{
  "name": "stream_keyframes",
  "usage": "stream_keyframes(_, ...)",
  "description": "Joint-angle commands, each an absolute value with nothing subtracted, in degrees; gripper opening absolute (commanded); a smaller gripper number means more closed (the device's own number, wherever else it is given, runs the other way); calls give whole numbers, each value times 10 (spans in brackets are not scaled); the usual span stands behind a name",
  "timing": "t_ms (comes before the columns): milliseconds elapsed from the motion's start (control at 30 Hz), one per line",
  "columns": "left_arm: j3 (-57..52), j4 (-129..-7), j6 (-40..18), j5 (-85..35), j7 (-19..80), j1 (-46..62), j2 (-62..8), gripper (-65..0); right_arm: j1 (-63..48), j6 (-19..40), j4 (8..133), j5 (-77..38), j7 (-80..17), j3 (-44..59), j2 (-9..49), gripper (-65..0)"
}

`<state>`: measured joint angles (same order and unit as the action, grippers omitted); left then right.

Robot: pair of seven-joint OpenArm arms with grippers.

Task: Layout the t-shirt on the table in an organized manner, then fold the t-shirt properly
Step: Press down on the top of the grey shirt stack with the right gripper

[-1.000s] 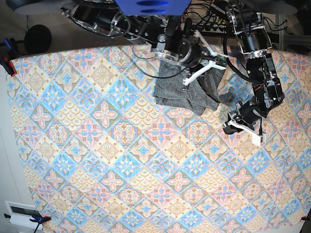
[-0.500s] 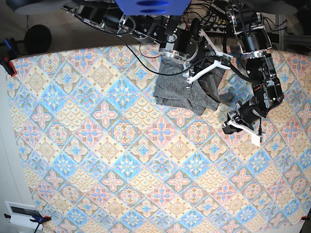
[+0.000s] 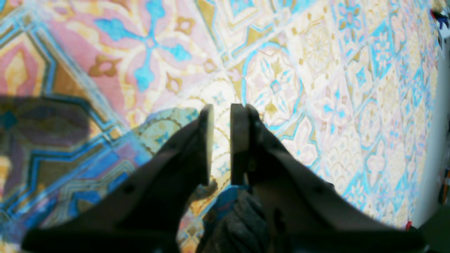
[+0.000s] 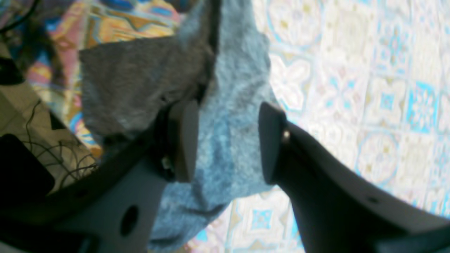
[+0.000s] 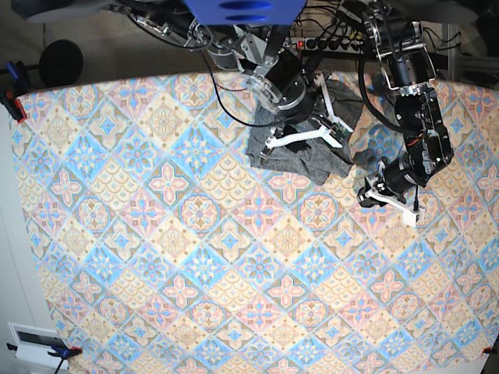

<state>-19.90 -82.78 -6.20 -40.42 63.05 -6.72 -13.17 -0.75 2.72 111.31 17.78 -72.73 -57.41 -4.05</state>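
Observation:
The dark-grey t-shirt (image 5: 300, 160) lies crumpled near the far edge of the patterned table (image 5: 195, 257). My right gripper (image 5: 308, 131) hovers over it, open. In the right wrist view its fingers (image 4: 182, 140) stand wide apart astride a raised fold of the t-shirt (image 4: 123, 84), gripping nothing. To the right of the shirt in the base view, my left gripper (image 5: 386, 199) sits low over bare cloth. In the left wrist view the left gripper (image 3: 221, 109) is all but shut, with only a narrow slit and nothing between the pads.
Cables and a power strip (image 5: 327, 39) crowd the area just past the table's far edge, behind the shirt. A black round object (image 5: 61, 62) and clamps (image 5: 12, 101) sit at the far left corner. A white box (image 5: 35, 343) lies off the near left corner.
My right gripper has opened and swung round above the shirt; the cloth lies as before. The left arm has hardly moved.

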Motion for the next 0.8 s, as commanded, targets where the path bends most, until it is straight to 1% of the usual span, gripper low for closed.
stream_keyframes(0, -201, -837, -66, -413, 620, -83, -138, -557, -16, 47, 1123, 196, -724, -580, -29, -391)
stream_keyframes(100, -199, -837, -66, -413, 620, -86, -138, -557, -15, 52, 1123, 188, -736, -580, -21, -391)
stream_keyframes(200, -198, -837, -65, -412, 620, -86, -138, -557, -16, 108, 1123, 156, -734, -592, 12, -391)
stream_keyframes(267, -199, -837, -65, -412, 620, -86, -139, -557, -18, 127, 1123, 153, -734, -609, 34, -391)
stream_keyframes(367, -199, -836, -65, -412, 620, -88, -152, -557, -16, 128, 1123, 151, -735, -621, 57, -388)
stream_keyframes(533, -199, -813, -65, -413, 620, -116, -174, -557, -16, 129, 1123, 151, -735, -625, 58, -389)
stream_keyframes(667, -198, -794, -65, -413, 623, -130, -176, -557, -16, 129, 1123, 153, -735, -620, 60, -390)
stream_keyframes(767, -197, -794, -65, -414, 625, -126, -174, -557, -18, 129, 1123, 153, -734, -620, 82, -390)
